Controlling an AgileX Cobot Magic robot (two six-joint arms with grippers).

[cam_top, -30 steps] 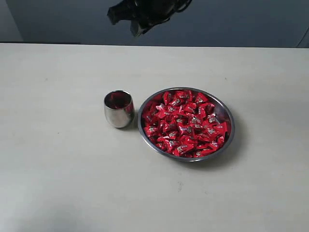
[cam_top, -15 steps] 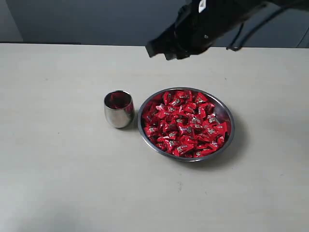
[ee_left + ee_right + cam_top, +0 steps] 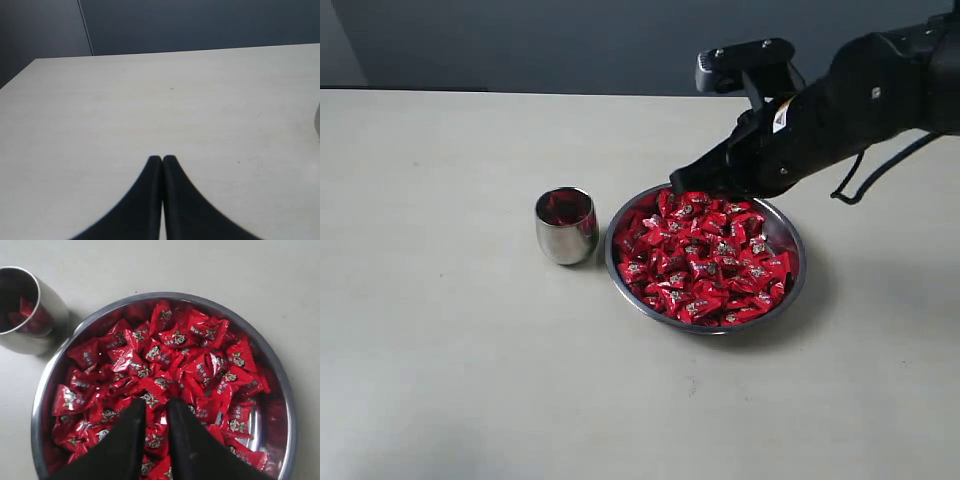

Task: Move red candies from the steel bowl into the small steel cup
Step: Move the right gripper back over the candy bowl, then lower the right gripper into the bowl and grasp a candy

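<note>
1. Right gripper (image 3: 158, 404): the right wrist view shows two dark fingers set a narrow gap apart, partly open, with nothing visibly clamped between them. The tips are still well above the red candies (image 3: 165, 340). They do not touch the wrappers.
2. Wrappers: each carries small silvery-white print. I can read no word of it in any view.
3. The candies fill the steel bowl (image 3: 200, 299). Its near rim is cut off by the wrist frame, and the right gripper hides part of the far rim in the exterior view.
4. The small steel cup (image 3: 55, 315) stands upright just beside the bowl, on the left in the exterior view. Red shows inside it, but I cannot make out a count.
5. A white label on the right arm shows only in the exterior view and is too small to read.
6. Left gripper (image 3: 162, 159): fingertips pressed together and holding nothing, over bare table (image 3: 440, 350). This gripper does not appear in the exterior view.
7. A dark wall (image 3: 520, 40) stands beyond the far table edge.
</note>
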